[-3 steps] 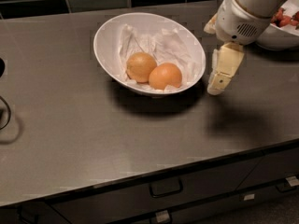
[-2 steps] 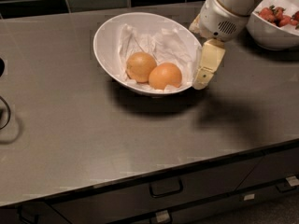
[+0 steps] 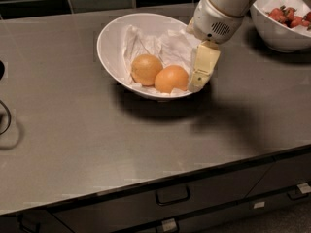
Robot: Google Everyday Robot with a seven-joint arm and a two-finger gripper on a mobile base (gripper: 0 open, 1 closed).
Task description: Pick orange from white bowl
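The white bowl [image 3: 109,42] stands on the grey counter, lined with crumpled white paper. Two round fruits lie in its near part. The orange [image 3: 170,79], of deeper colour, is the right one. A paler, yellowish-orange fruit [image 3: 146,68] touches it on the left. My gripper [image 3: 197,83] hangs down from the arm that comes in from the upper right. It is at the bowl's right rim, right next to the orange on its right side. Nothing is seen held in it.
A second white bowl [image 3: 272,33] with red fruit stands at the back right, behind the arm. The counter's front edge runs along the bottom, with drawers [image 3: 172,195] below. A dark tiled wall is behind the counter.
The arm has moved left, from beside the bowl to its right rim. The gripper now sits close against the orange. The fruits and the bowl have not moved.
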